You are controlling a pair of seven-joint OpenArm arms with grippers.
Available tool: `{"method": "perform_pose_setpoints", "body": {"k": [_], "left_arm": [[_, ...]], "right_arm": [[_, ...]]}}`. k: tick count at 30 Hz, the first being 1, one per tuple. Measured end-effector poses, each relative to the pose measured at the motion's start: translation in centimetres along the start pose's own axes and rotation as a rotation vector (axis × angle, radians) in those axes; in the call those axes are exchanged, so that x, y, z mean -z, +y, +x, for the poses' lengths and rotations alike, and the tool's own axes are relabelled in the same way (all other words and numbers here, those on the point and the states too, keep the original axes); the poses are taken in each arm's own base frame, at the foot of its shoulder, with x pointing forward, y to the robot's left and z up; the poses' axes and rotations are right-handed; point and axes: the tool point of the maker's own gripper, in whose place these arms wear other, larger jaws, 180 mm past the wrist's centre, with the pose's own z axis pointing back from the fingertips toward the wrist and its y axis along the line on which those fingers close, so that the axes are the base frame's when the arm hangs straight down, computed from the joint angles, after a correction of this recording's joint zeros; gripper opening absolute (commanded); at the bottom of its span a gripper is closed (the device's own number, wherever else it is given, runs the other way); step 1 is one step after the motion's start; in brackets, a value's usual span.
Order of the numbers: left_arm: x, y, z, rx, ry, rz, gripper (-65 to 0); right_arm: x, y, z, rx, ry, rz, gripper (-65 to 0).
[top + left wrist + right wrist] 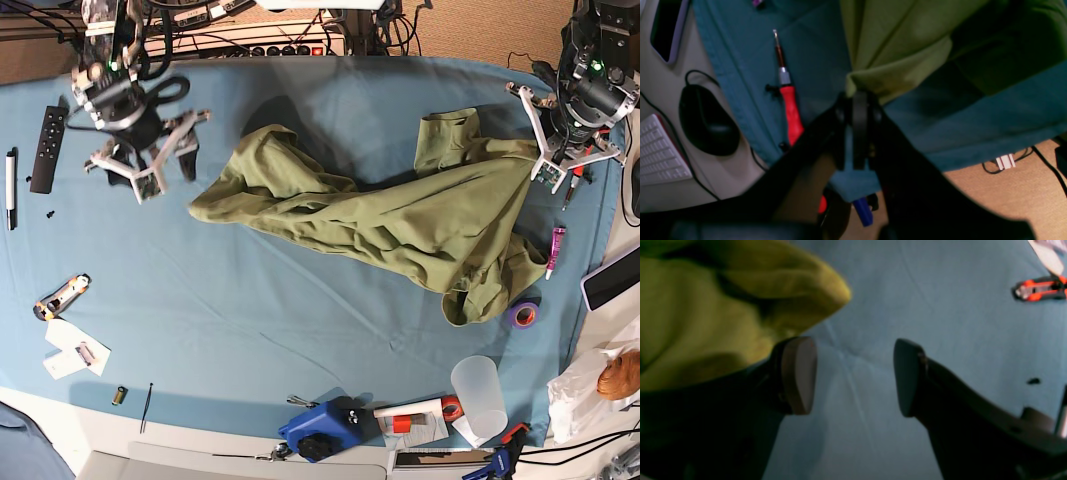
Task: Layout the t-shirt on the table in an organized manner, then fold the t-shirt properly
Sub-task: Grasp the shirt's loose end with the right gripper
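Observation:
The olive-green t-shirt (pixel 400 215) lies crumpled across the middle and right of the blue-covered table (pixel 300 330), one part stretched toward the right arm of the base view. My left gripper (pixel 860 96) is shut on a bunched edge of the t-shirt (pixel 900 43) well above the cloth; in the base view it (pixel 540 150) is at the shirt's right end. My right gripper (pixel 853 373) is open and empty over bare blue cloth, with a shirt fold (pixel 706 313) beside its left finger (pixel 800 373). In the base view it (pixel 170 165) hangs left of the shirt.
A red screwdriver (pixel 791 110), mouse (pixel 706 120) and keyboard (pixel 656 153) lie by the left gripper. An orange box cutter (pixel 1038 288) lies near the right gripper. A remote (pixel 50 135), purple tape roll (pixel 522 315), pink marker (pixel 555 252) and plastic cup (pixel 478 395) sit around the shirt.

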Motion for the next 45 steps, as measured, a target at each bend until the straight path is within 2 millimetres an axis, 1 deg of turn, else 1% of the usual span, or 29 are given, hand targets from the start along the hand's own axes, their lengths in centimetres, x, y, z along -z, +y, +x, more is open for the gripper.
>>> {"method": "perform_pose_setpoints", "body": {"k": [2, 3, 5, 7, 11, 12, 14, 16, 19, 20, 21, 24, 25, 27, 28, 30, 32, 36, 39, 41, 43, 44, 45], "left_arm": [[0.0, 0.0, 0.0, 0.000, -0.001, 0.000, -65.0], [0.0, 0.0, 0.0, 0.000, -0.001, 0.000, -65.0], [0.0, 0.0, 0.1, 0.000, -0.005, 0.000, -65.0], [0.0, 0.0, 0.3, 0.000, -0.017, 0.000, -65.0], [0.0, 0.0, 0.3, 0.000, -0.016, 0.000, -65.0], [0.0, 0.0, 0.3, 0.000, -0.017, 0.000, -65.0], [0.0, 0.0, 0.5, 0.000, -0.030, 0.000, -65.0], [0.0, 0.0, 0.6, 0.000, -0.031, 0.001, -65.0], [0.0, 0.0, 0.6, 0.000, -0.032, 0.001, -65.0], [0.0, 0.0, 0.6, 0.001, -0.031, 0.001, -65.0], [0.0, 0.0, 0.6, 0.000, -0.030, 0.002, -65.0], [0.0, 0.0, 0.6, 0.001, -0.031, 0.002, -65.0], [0.0, 0.0, 0.6, 0.000, -0.031, 0.002, -65.0], [0.0, 0.0, 0.6, 0.001, -0.031, 0.002, -65.0], [0.0, 0.0, 0.6, 0.001, -0.030, 0.002, -65.0], [0.0, 0.0, 0.6, 0.001, -0.031, 0.002, -65.0], [0.0, 0.0, 0.6, 0.000, -0.031, 0.002, -65.0], [0.0, 0.0, 0.7, -0.001, -0.039, -0.001, -65.0], [0.0, -0.1, 0.8, -0.002, -0.041, -0.004, -65.0], [0.0, -0.1, 0.9, -0.003, -0.049, -0.006, -65.0], [0.0, 0.0, 0.9, -0.024, -0.051, 0.002, -65.0], [0.0, 0.1, 1.0, -0.025, -0.053, 0.003, -65.0], [0.0, 0.1, 1.0, -0.025, -0.053, 0.003, -65.0]], "right_arm": [[1.6, -0.8, -0.7, 0.026, 0.027, -0.004, -28.8], [2.3, -0.8, -1.0, 0.024, 0.039, 0.019, -28.8], [3.4, 0.3, -0.9, 0.030, 0.031, 0.115, -28.8], [4.1, 1.4, -0.6, 0.040, 0.017, 0.190, -28.8], [5.0, 0.8, -0.2, 0.072, 0.011, 0.190, -28.8], [5.1, 0.9, 0.1, 0.073, 0.002, 0.205, -28.8], [5.2, 1.8, 0.8, 0.073, -0.025, 0.256, -28.9], [5.6, 2.7, 1.1, 0.103, -0.036, 0.277, -28.9], [6.6, 4.1, 0.7, 0.153, -0.024, 0.314, -29.9], [7.1, 4.5, 0.5, 0.170, -0.017, 0.325, -34.2], [7.5, 4.8, 0.3, 0.180, -0.007, 0.336, -40.0], [8.4, 5.3, 0.9, 0.202, -0.015, 0.355, -61.0], [8.4, 5.3, 1.3, 0.204, -0.022, 0.355, -65.0], [8.6, 5.0, 2.2, 0.203, -0.042, 0.351, -65.0], [8.7, 4.8, 2.8, 0.200, -0.055, 0.347, -65.0], [9.0, 3.6, 4.2, 0.170, -0.075, 0.313, -65.0], [9.3, 2.0, 6.6, 0.129, -0.119, 0.265, -65.0], [9.3, -1.6, 12.7, 0.053, -0.240, 0.166, -65.0], [8.2, -4.4, 17.8, 0.024, -0.346, 0.107, -65.0], [7.2, -6.0, 20.9, 0.010, -0.407, 0.075, -65.0], [6.4, -7.0, 22.9, 0.002, -0.438, 0.058, -65.0], [6.2, -7.3, 23.4, 0.006, -0.433, 0.059, -65.0], [6.1, -7.4, 23.5, 0.010, -0.411, 0.068, -65.0]]}}
